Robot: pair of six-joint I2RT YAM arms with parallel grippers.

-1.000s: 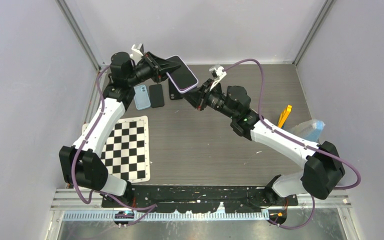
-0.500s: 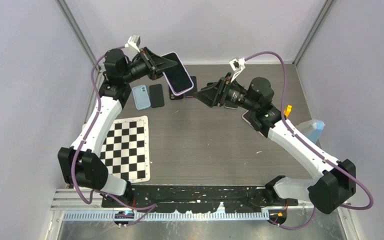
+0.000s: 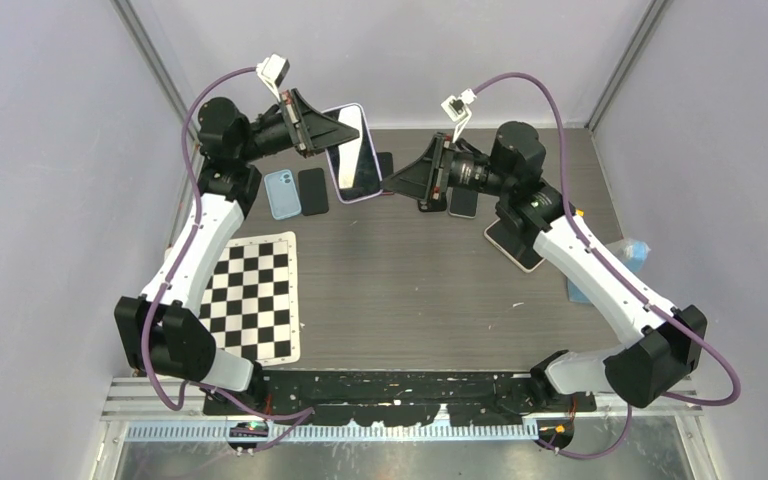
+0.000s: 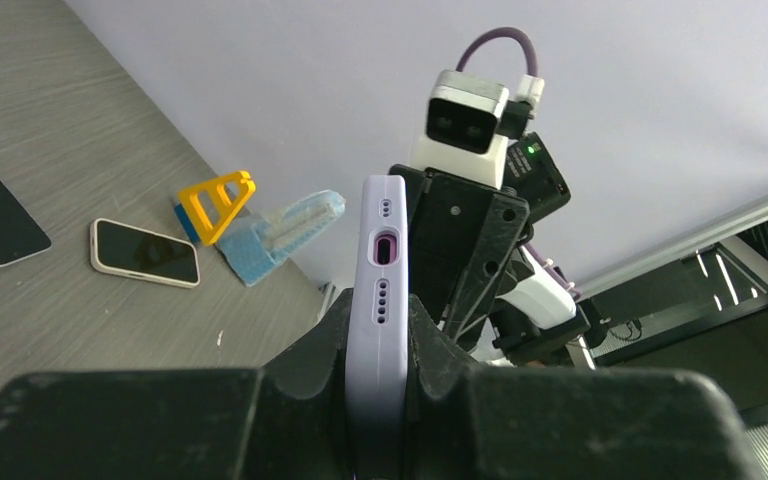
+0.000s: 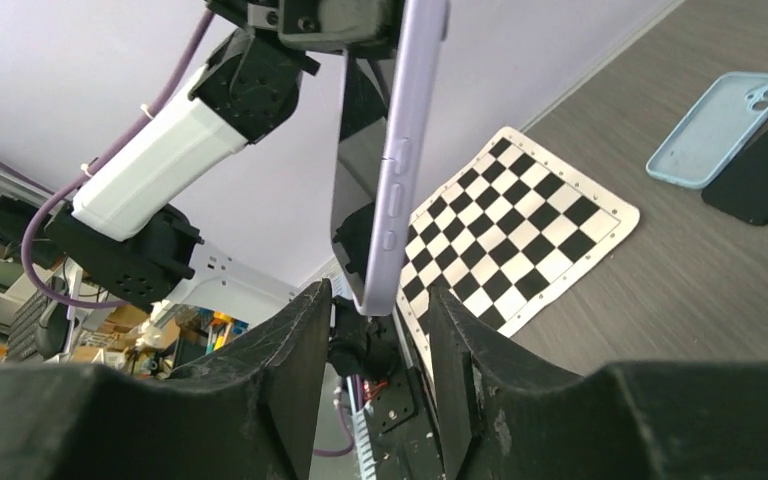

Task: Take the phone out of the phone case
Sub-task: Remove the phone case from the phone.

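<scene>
At the upper centre of the overhead view, the left gripper (image 3: 328, 128) clamps the lilac rubbery phone case (image 4: 378, 290) in mid-air, with the black glass-fronted phone (image 3: 356, 152) inside. The right gripper (image 5: 375, 305) stands parted astride its free end, apparently not touching. The case looks soft and peelable, the phone stiff, slick and breakable, so I'd pinch the case's corner lip.

A robot lab cell: plain walls (image 3: 50, 150), aluminium frame posts (image 3: 158, 60), calibration checkerboard (image 3: 252, 295) at the desk's (image 3: 400, 290) left edge.
</scene>
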